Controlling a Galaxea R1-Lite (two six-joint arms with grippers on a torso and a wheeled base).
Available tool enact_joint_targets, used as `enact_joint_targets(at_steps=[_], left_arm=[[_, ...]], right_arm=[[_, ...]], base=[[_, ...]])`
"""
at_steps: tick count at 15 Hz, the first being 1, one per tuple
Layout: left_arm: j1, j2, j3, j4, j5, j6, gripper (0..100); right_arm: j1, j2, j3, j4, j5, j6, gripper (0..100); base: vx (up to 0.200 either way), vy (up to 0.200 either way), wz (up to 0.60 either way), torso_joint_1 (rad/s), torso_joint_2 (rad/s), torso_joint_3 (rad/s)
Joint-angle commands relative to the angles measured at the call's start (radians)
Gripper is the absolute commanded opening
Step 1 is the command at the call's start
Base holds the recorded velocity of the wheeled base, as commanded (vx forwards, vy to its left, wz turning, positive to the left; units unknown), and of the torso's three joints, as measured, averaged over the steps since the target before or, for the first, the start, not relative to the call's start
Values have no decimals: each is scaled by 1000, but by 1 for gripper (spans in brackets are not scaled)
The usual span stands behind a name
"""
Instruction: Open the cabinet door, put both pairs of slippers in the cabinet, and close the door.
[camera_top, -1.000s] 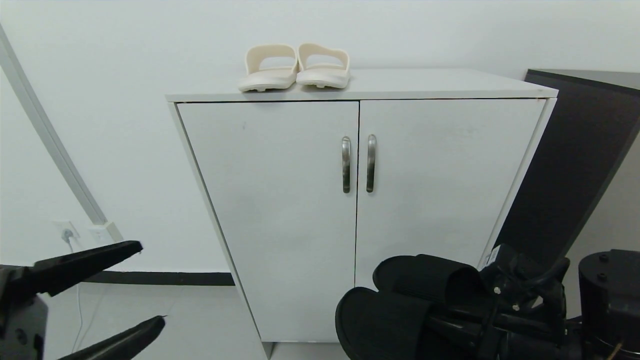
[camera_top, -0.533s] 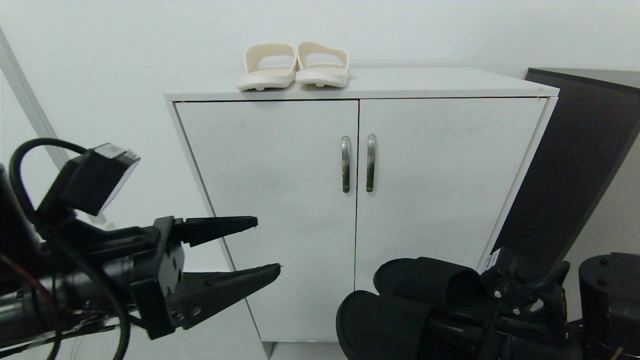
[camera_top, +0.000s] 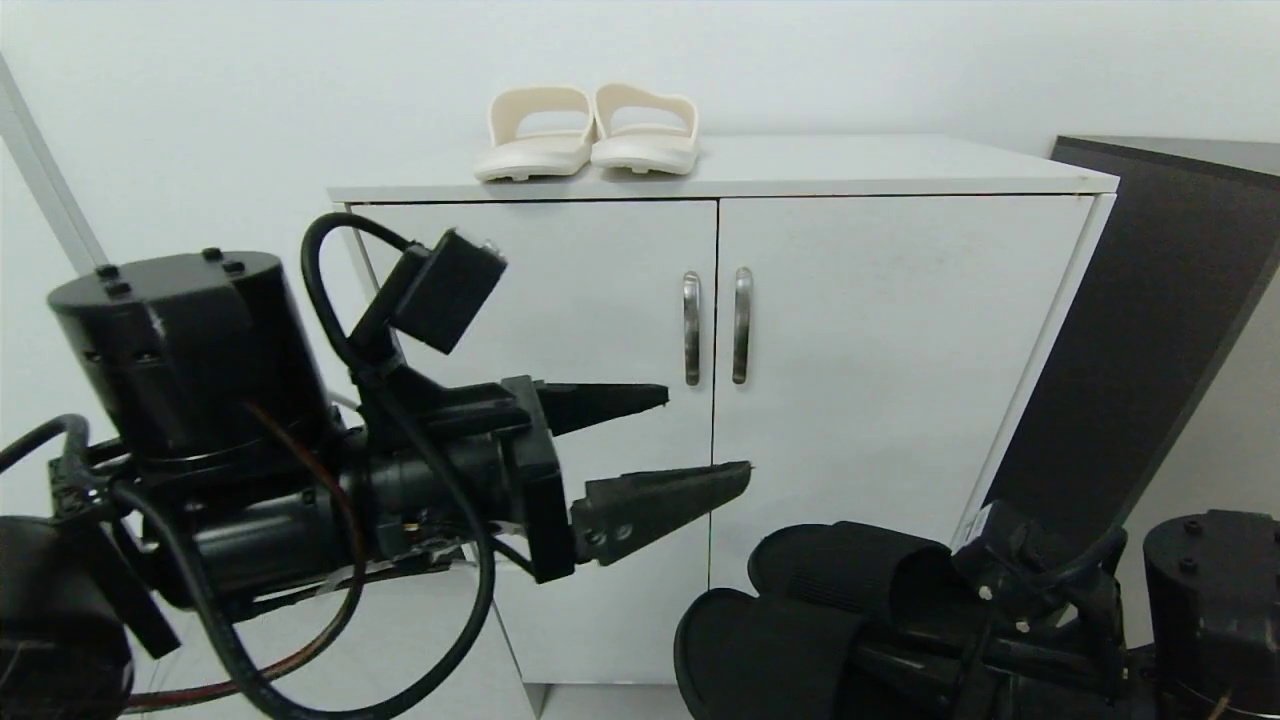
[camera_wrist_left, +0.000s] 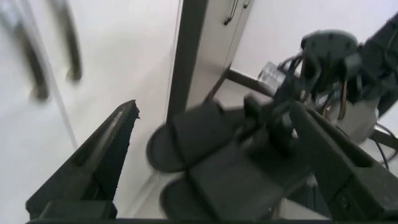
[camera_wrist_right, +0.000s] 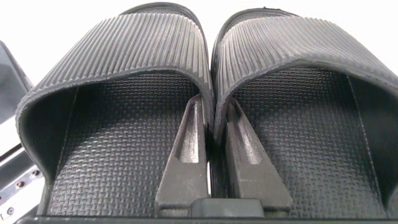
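Left gripper (camera_top: 705, 432), tapered fingers spread, hovers before the shut white cabinet (camera_top: 900, 330), near its curved metal handles (camera_top: 691, 328). Right gripper (camera_wrist_right: 212, 102) pinches the ribbed black slippers (camera_wrist_right: 124, 68) together, low before its right half. Smooth cream slippers (camera_top: 590, 135) sit on top, front-left edge.

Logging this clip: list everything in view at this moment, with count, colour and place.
cabinet: one, white, against the wall, both doors shut
door handles: two, metal, upright, side by side where the doors meet
cream slippers: one pair, on the cabinet top, toward its left
black slippers: one pair, low in front of the right door
dark panel: one, black, right of the cabinet
left gripper: open, in front of the left door, below the handles
right gripper: pinching the black slippers' adjoining sides
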Motion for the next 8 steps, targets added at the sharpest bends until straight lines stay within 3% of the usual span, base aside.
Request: enact_joint_targets(at_steps=[1, 2, 4, 5, 6, 8], left_arm=[[-54, 66, -70, 5, 34, -2, 100], [-67, 123, -148, 29, 63, -6, 100], [-67, 158, -245, 86, 47, -114, 100], [-67, 166, -265, 94, 35, -134, 100], [-63, 194, -313, 103, -20, -155, 100], [-55, 264, -397, 117, 23, -192, 100]], right_arm=[[0, 13, 0, -1, 0, 1, 0], [0, 14, 0, -1, 2, 1, 0], [0, 13, 5, -1, 2, 2, 0], [0, 13, 5, -1, 2, 2, 0], [0, 13, 3, -1, 3, 2, 0], [0, 14, 3, -1, 3, 2, 0]], base=[[0, 0, 0, 0, 0, 0], [0, 0, 0, 0, 0, 0], [0, 0, 0, 0, 0, 0], [0, 0, 0, 0, 0, 0], [0, 0, 0, 0, 0, 0], [0, 0, 0, 0, 0, 0]])
